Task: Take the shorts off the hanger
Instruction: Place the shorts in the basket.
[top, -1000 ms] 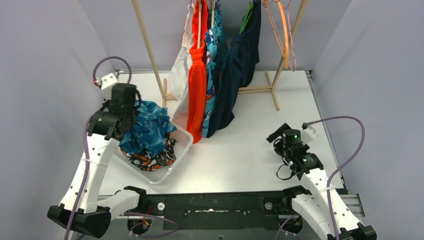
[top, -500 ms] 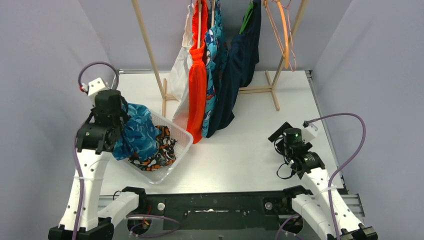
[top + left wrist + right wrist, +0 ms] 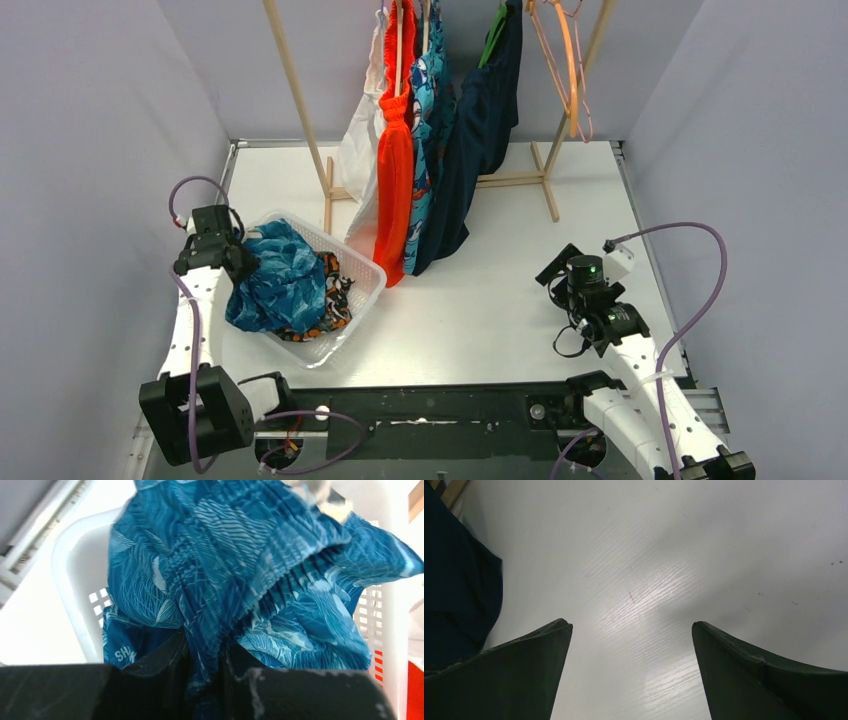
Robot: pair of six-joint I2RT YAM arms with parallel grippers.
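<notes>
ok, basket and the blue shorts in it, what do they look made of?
Basket: probably white moulded plastic, with smooth, slightly glossy walls and slotted holes. Blue shorts: thin soft fabric, matte and printed; it creases and drapes, and has a gathered elastic waistband. The fibre cannot be told.

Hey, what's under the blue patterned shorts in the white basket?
Orange, black and white camouflage shorts peek out beneath the blue patterned shorts in the basket. Whatever lies deeper is covered by fabric.

A lab test cell: plain walls (image 3: pixel 90 150) box in a white table (image 3: pixel 500 300) (robot arms (image 3: pixel 640 370) bolted on).
</notes>
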